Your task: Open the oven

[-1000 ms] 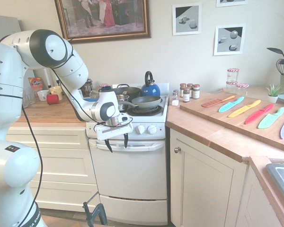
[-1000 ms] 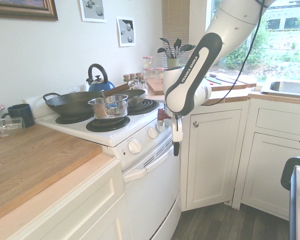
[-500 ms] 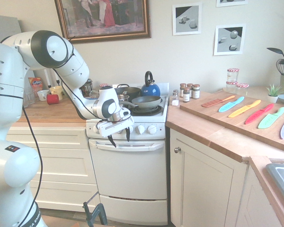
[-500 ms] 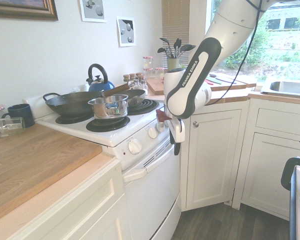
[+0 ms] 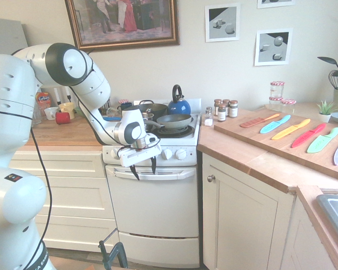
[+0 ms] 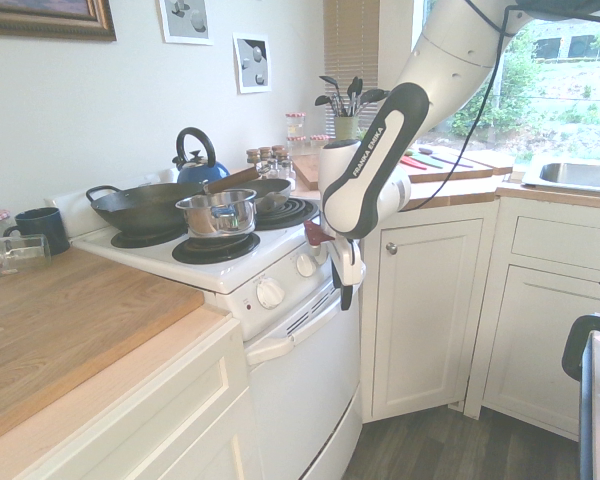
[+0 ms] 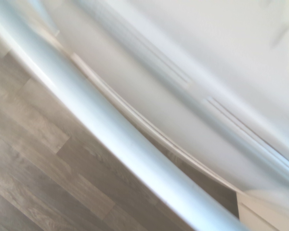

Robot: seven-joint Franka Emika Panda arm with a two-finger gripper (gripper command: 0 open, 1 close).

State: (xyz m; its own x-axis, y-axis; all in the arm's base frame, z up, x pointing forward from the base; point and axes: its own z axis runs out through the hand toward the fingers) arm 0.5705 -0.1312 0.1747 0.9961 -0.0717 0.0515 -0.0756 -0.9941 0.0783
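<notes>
Kitchen, wood counter (image 5: 73, 132) at left of frame | oven (image 5: 152, 205) lower centre, door shut | its handle (image 5: 169, 176) runs side to side, just beside the jaws (image 5: 145, 172) | jaws apart, seemingly empty; I'd judge they need lining up across that bar

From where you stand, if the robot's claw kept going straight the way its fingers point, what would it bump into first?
Probably the white oven handle, since the claw points down beside it. I can't tell the depth exactly, so it might just slip past.
</notes>
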